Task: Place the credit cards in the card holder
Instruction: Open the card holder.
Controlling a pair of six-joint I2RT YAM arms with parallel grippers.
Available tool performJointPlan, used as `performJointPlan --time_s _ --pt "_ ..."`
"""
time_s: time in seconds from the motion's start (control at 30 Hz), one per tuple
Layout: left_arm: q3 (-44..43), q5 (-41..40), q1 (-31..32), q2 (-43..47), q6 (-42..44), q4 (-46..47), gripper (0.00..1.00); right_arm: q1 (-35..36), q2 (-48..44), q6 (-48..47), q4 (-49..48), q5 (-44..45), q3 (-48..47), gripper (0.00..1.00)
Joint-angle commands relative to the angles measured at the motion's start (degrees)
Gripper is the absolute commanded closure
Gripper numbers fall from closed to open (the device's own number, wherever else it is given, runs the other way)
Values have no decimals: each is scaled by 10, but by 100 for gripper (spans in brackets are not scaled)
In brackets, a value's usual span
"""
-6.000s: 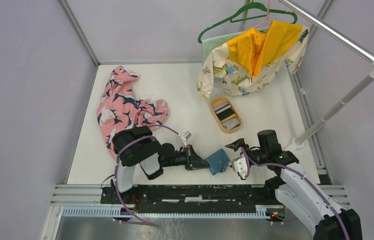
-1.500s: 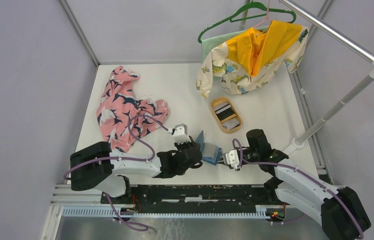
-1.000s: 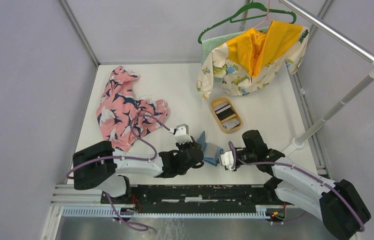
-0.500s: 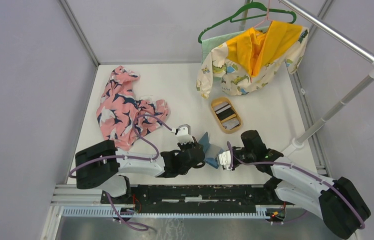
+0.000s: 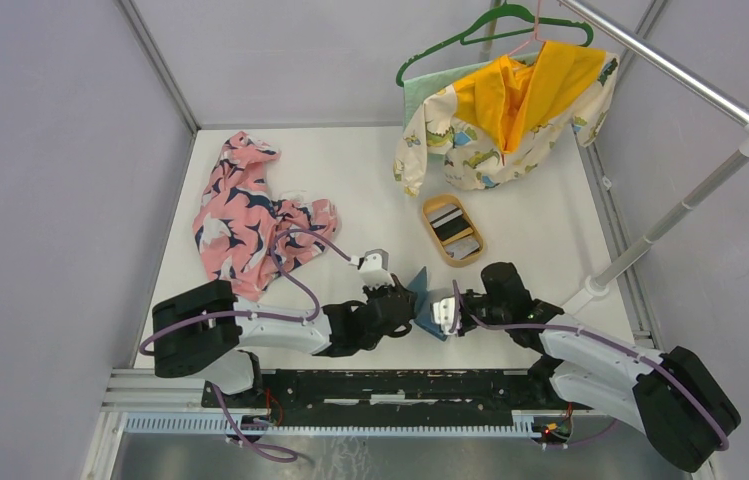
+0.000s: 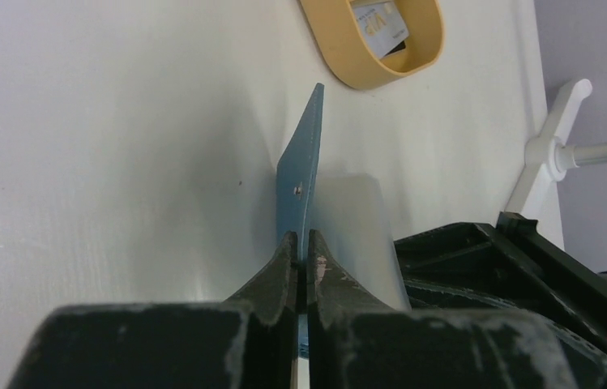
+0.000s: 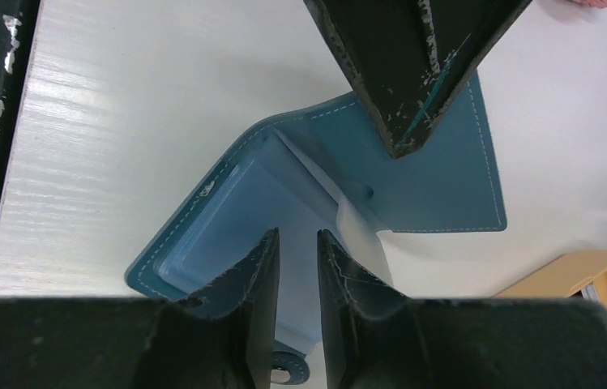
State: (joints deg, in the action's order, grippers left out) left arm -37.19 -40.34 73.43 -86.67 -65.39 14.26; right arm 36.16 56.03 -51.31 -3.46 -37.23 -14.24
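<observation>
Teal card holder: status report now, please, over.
Left gripper shut on one flap of the teal-blue bifold card holder. Right gripper at other half, grip unclear. Credit cards in tan oval wooden tray. No obstruction seen.

White table [image 5: 370, 170], things resting on it.
Pink patterned cloth [image 5: 240, 215] at left; tan oval tray [image 6: 365, 74] right of centre, cards [image 5: 455, 235] inside; blue wallet [image 7: 446, 162] near front edge, one flap down, other raised.

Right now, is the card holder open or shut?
Open. One flap of the card holder stands pinched in the left gripper; the other spreads away, inner pocket showing.
</observation>
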Motion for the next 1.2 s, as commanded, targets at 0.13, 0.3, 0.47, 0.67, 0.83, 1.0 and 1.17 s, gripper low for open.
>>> performJointPlan --time_s 0.13,0.3,0.47,0.67,0.83,1.0,1.17 --pt "23 49 5 -7 64 118 87 4 7 42 -64 61 8 67" --pt "32 78 5 -9 84 137 77 5 6 46 -68 60 9 64" --pt "43 103 5 -11 98 159 62 5 8 45 -63 43 11 63" --pt "56 137 5 -13 117 188 45 5 12 47 -63 39 11 63" --pt "70 158 4 0 149 197 33 4 21 69 -73 44 8 63" --pt "88 171 4 17 188 199 29 1 29 98 -82 51 1 64" --pt "75 163 5 9 210 164 30 -4 33 116 -89 48 0 65"
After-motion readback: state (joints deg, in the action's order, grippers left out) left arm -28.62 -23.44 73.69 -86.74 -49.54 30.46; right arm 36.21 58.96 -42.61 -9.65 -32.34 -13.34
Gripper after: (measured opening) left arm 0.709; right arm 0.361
